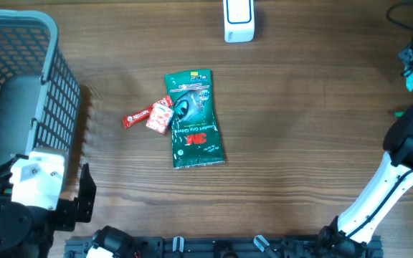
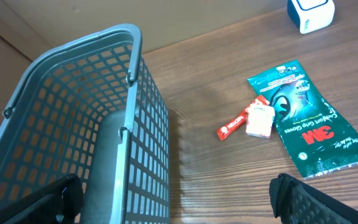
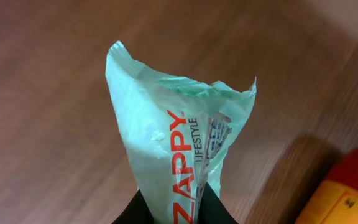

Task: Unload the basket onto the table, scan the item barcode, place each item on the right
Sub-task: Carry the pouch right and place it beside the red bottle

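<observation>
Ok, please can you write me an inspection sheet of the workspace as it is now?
Surface: wooden table, no spills seen.
Job's things: white scanner at the far edge; pale green ZAPPY packet held up above the table.
Clutter: green 3M glove pack lying flat at the centre; two small red packets against its left edge; grey basket at the left.
Grippers: left gripper open and empty, beside the basket; right gripper shut on the ZAPPY packet.
Cables: one dark cable at the far right corner.
Surroundings: nothing seen.
</observation>
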Controlling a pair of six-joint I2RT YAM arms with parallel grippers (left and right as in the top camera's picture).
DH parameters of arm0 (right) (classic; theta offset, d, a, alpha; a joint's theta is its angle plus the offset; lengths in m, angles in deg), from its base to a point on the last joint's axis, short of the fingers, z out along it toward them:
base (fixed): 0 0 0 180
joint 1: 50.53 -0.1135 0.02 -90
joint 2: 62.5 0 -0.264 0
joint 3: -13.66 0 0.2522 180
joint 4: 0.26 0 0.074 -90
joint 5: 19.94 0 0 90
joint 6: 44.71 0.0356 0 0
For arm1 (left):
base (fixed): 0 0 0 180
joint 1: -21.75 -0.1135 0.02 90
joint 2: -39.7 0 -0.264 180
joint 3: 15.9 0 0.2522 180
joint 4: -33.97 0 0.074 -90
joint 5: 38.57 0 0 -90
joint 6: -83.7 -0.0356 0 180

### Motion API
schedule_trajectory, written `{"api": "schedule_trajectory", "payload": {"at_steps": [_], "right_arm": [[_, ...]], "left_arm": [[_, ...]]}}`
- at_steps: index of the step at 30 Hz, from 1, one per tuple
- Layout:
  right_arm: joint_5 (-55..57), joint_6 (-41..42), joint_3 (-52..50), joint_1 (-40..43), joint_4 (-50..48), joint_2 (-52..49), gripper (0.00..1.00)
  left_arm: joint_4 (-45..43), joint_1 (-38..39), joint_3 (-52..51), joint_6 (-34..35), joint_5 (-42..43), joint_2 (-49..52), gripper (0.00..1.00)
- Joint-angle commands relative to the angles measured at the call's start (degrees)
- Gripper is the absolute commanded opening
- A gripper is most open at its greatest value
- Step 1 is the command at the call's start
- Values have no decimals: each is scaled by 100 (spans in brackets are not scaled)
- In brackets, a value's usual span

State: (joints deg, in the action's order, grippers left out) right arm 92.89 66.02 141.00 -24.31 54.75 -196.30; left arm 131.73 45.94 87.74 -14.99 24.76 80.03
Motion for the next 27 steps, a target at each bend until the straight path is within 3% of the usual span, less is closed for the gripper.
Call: {"api": "schedule_trajectory", "payload": {"at_steps": [1, 3, 6, 7, 17, 25, 27], "right_arm": [[-92, 634, 31, 184, 195, -127, 11], [-94, 815, 31, 262, 302, -125, 21], [-92, 769, 33, 334, 367, -120, 72], [-87, 774, 35, 339, 433, -105, 98], [-350, 933, 42, 116, 960, 807, 100], [-1539, 1095, 42, -623, 1670, 1707, 100], [-2308, 1084, 42, -988, 1733, 1768, 100]], "left_arm": [[-13, -46, 11, 52, 50, 26, 100], [-13, -46, 11, 52, 50, 26, 100], [-13, -46, 11, 52, 50, 26, 100], [-13, -46, 11, 52, 50, 26, 100], [-13, -46, 11, 52, 50, 26, 100], [-13, -46, 11, 52, 50, 26, 100], [-13, -46, 11, 52, 50, 26, 100]]}}
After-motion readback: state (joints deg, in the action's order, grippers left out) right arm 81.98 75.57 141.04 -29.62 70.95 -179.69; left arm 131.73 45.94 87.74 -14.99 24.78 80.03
